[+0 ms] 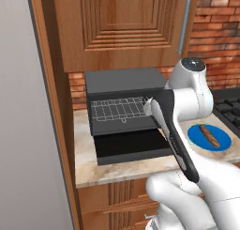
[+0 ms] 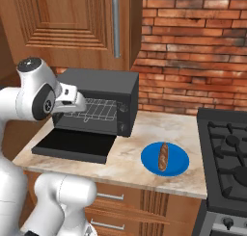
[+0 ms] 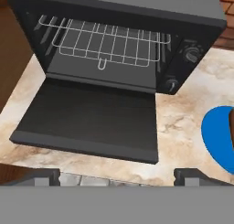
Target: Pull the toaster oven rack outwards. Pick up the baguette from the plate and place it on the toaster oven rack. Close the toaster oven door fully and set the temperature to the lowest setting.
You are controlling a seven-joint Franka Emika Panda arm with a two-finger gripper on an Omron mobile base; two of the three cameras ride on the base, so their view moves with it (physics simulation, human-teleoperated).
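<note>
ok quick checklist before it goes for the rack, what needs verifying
1. Toaster oven door folded down flat on the counter: ok.
2. Toaster oven rack in reach: ok, but it sits inside the cavity, not yet pulled out, with its front wire loop facing the opening.
3. Gripper ready to grasp: ok, fingers spread wide, nothing between them, hovering above the door's front edge.
4. Path to the loop: ok, nothing lies on the door or in front of the toaster oven.
5. Baguette waiting on the plate: ok, right of the oven.
6. Temperature knob setting: cannot tell.
</note>
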